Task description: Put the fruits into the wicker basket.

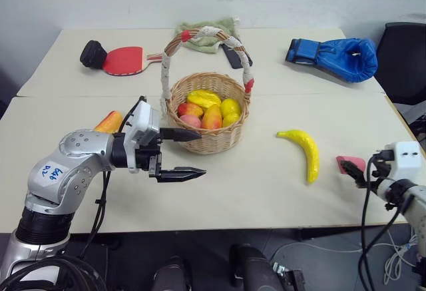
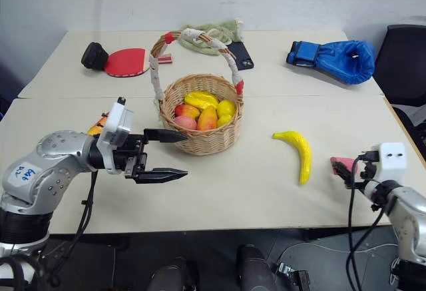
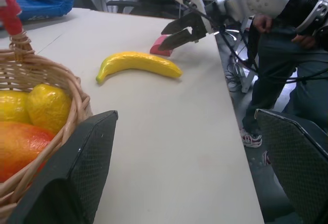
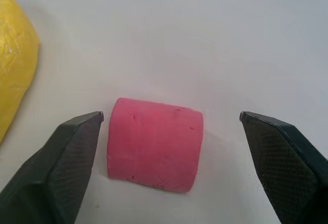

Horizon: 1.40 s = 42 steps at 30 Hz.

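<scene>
The wicker basket [image 1: 214, 143] stands mid-table and holds several yellow and red-orange fruits [image 1: 212, 110]. A yellow banana [image 1: 303, 151] lies on the table to its right. An orange mango with a red end [image 1: 110, 121] lies left of the basket, partly hidden behind my left arm. My left gripper [image 1: 202, 152] is open and empty, pointing right just in front of the basket's left side. My right gripper [image 4: 171, 115] is open near the table's right edge, its fingers on either side of a small pink block [image 4: 155, 144] without touching it.
A red paddle [image 1: 123, 60], a green cloth [image 1: 208, 32], a black phone [image 1: 232, 56] and a blue boxing glove [image 1: 336, 56] lie along the far side. A black chair [image 1: 406, 58] stands at the right. A person [image 3: 279, 75] stands beyond the table's near edge.
</scene>
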Tool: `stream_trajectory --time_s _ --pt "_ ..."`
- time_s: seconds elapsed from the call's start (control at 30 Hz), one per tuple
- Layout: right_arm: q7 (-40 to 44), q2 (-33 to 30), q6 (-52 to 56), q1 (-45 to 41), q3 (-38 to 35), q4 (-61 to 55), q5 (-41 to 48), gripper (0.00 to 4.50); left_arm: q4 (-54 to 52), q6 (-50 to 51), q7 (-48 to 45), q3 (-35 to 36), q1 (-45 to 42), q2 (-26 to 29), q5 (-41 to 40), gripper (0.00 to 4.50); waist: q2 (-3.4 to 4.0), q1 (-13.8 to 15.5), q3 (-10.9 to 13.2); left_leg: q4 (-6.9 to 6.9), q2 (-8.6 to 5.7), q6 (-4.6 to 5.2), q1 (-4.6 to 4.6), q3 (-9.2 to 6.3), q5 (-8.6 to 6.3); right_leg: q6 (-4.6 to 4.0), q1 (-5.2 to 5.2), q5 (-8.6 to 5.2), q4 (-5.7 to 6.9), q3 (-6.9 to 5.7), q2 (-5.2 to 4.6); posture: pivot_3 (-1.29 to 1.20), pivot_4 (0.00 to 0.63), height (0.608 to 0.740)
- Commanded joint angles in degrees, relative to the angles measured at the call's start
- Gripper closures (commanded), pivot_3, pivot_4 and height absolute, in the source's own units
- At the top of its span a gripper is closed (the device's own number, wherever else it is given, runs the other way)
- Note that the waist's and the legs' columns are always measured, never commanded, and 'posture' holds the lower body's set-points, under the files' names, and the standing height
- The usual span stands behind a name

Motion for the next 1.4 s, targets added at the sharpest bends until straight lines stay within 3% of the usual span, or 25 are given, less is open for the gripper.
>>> stream_trajectory --time_s 0.03,0.2,0.33,0.43,0.63,0.87,1.13,1.4 --pt "6.7 -5.5 3.1 -2.5 -5.2 -10.2 9.1 0.03 1.2 1.4 2.5 8.2 1.3 2.9 -1.6 0.00 0.05 -0.1 0.0 0.00 0.00 -0.01 0.04 -0.10 -0.01 -0.01 0.00 0.02 0.01 0.09 0.08 0.00 0.150 0.740" --pt "18.5 -11.0 9.1 -2.8 -6.2 -23.8 28.9 0.03 5.9 4.0 5.1 18.6 6.1 9.5 0.1 0.00 0.04 0.0 0.0 -0.14 0.00 -0.28 0.40 -0.97 -0.15 -0.19 0.31 0.01 -0.15 0.16 0.54 0.00 0.150 0.740" --pt "18.7 -13.2 10.8 -6.6 -2.6 -26.7 37.1 0.03 12.8 1.5 6.9 19.6 10.5 14.5 7.2 0.00 0.02 0.1 0.0 -0.14 -0.05 -0.22 0.41 -1.16 -0.28 -0.21 0.40 0.02 -0.33 0.13 0.51 0.00 0.150 0.740" --pt "18.4 -13.7 7.5 -10.4 2.6 -27.6 33.9 0.03 21.5 0.8 12.2 14.9 6.2 15.5 13.8 0.00 -0.01 0.5 0.0 -0.11 -0.18 0.00 0.39 -1.14 -0.41 -0.22 0.42 0.06 -0.43 0.06 0.29 0.00 0.150 0.740" --pt "20.2 -14.0 4.7 -17.3 8.5 -26.8 33.8 0.03 38.4 1.3 20.7 5.7 -9.0 11.8 23.6 0.00 -0.09 1.6 0.0 0.00 -0.24 0.12 -0.02 -1.14 -0.45 -0.13 0.21 0.20 -0.53 -0.08 0.23 0.00 0.150 0.740" --pt "18.2 -13.4 4.2 -21.2 13.1 -26.9 32.3 0.03 51.7 -0.6 16.4 -2.9 -18.4 8.7 30.4 0.00 -0.13 1.6 0.0 0.02 -0.08 0.01 -0.29 -0.50 -0.54 -0.14 0.00 0.18 -0.49 -0.61 0.28 0.00 0.150 0.740" --pt "16.8 -12.3 3.6 -20.5 12.7 -27.0 32.8 0.03 54.1 -3.1 11.7 -6.2 -19.6 7.6 33.5 0.00 -0.19 1.6 0.0 0.09 -0.01 0.00 -0.30 -0.06 -0.57 -0.15 -0.33 0.18 -0.38 -0.56 0.26 0.00 0.150 0.740" --pt "16.2 -12.3 2.8 -20.0 12.2 -26.6 32.8 0.00 54.4 -2.0 10.6 -5.9 -20.4 6.5 34.5 2.33 -0.23 1.6 -0.1 0.30 0.01 0.01 -0.29 0.01 -0.55 -0.21 -0.42 0.20 -0.25 -0.45 0.24 0.00 0.150 0.740"
